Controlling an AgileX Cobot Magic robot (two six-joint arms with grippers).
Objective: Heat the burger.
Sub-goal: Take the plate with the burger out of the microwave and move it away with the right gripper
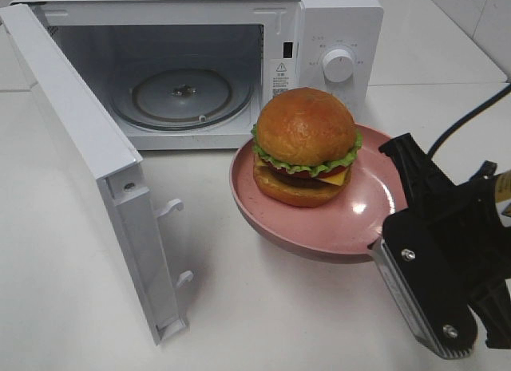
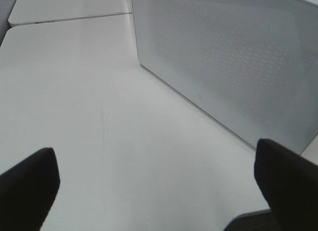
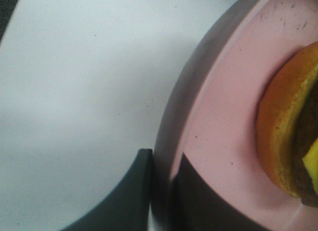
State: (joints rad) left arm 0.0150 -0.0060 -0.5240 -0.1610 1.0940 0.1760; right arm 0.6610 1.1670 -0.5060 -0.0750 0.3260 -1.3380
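The burger, with a brown bun, green lettuce and yellow cheese, sits on a pink plate in front of the open microwave. My right gripper is shut on the plate's right rim, and the plate looks tilted and raised off the table. In the right wrist view one finger lies under the rim and one on top of the plate, with the right gripper beside the burger. My left gripper is open and holds nothing. It faces the door's outer panel and does not show in the high view.
The microwave door swings wide open to the left, reaching toward the table's front. Inside lies a glass turntable. A control knob is on the right panel. The white table stretches around.
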